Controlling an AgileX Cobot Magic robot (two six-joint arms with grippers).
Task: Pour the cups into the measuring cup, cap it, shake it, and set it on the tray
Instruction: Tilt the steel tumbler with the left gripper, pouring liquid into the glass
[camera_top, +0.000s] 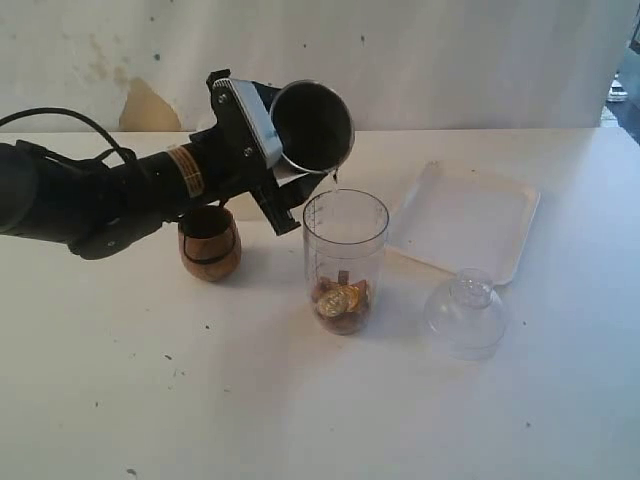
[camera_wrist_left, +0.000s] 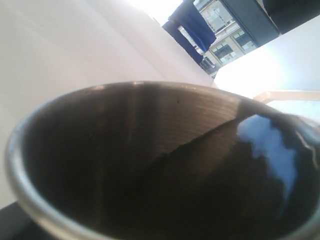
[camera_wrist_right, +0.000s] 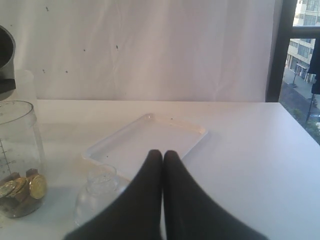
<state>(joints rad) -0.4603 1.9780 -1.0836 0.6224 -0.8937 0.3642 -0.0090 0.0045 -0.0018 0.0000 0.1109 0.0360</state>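
My left gripper (camera_top: 278, 182) is shut on the steel tumbler (camera_top: 311, 126), tipped on its side above the rim of the clear measuring cup (camera_top: 344, 262). Gold coins and brown pieces lie in the measuring cup's bottom (camera_wrist_right: 20, 189). The tumbler's dark inside (camera_wrist_left: 165, 165) fills the left wrist view and hides the fingers. The brown wooden cup (camera_top: 209, 243) stands upright on the table under my left arm. The white tray (camera_top: 466, 218) lies to the right of the measuring cup. My right gripper (camera_wrist_right: 163, 153) is shut on nothing, well above the table, facing the tray (camera_wrist_right: 150, 142).
A clear domed cap (camera_top: 465, 313) rests on the table in front of the tray, also in the right wrist view as the cap (camera_wrist_right: 97, 192). A white wall stands behind the table, and a window lies off to the right.
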